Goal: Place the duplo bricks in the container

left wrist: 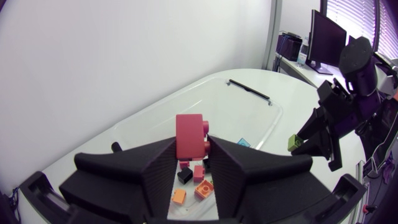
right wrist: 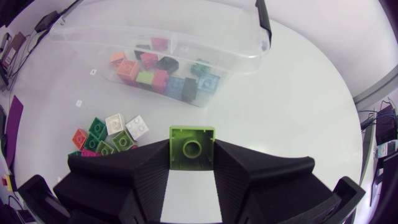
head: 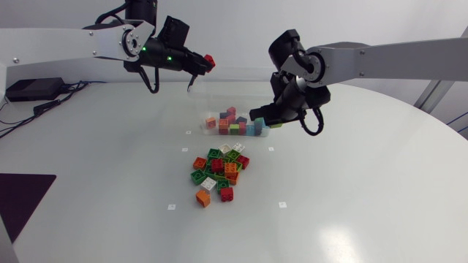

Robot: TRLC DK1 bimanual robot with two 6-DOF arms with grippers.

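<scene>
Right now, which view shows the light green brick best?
The right wrist view: the light green brick sits large and close, held in the right gripper. The head view shows only a green speck at that gripper; the left wrist view shows it small and far off.

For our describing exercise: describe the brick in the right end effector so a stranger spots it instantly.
Find the clear container near the table's middle. Just beside it hangs the right end effector, shut on the lime-green brick. The left end effector holds a red brick instead.
</scene>
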